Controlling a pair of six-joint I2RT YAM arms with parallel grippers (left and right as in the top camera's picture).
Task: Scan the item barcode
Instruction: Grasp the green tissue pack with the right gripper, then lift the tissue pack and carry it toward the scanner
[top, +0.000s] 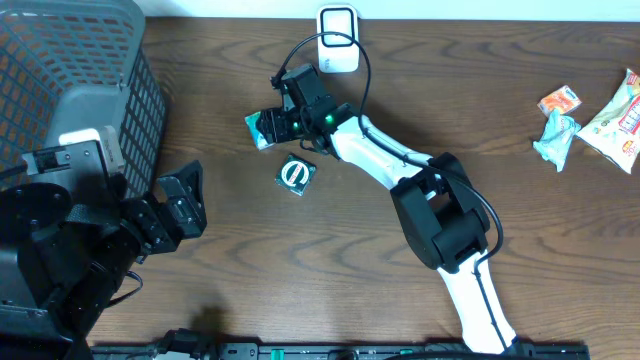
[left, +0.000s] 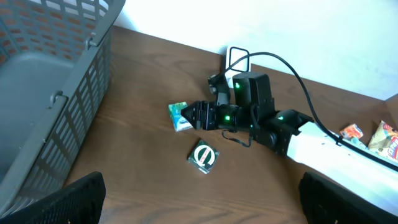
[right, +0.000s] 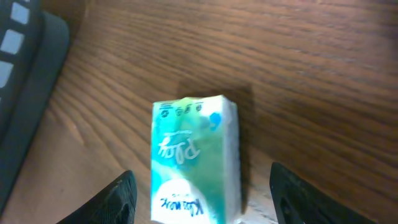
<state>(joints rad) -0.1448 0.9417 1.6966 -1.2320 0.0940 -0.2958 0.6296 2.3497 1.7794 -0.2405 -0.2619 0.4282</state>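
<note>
The green-and-white tissue pack (right: 196, 158) lies flat on the wooden table (top: 200, 100), upper middle of the overhead frame, below and left of the white scanner (top: 338, 40). The right gripper (right: 200, 190) straddles it with jaws parted, bare wood showing on either side of the pack. The left gripper (top: 190, 200) hangs wide open at lower left beside the grey basket (top: 60, 60), and a small dark packet with a round logo (top: 295, 174) lies just below the pack.

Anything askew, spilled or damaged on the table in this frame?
Nothing spilled or broken. Only oddity: the pale teal packet at the table's right end looks crumpled. The tissue pack lies flat between the open fingers of the right gripper.
</note>
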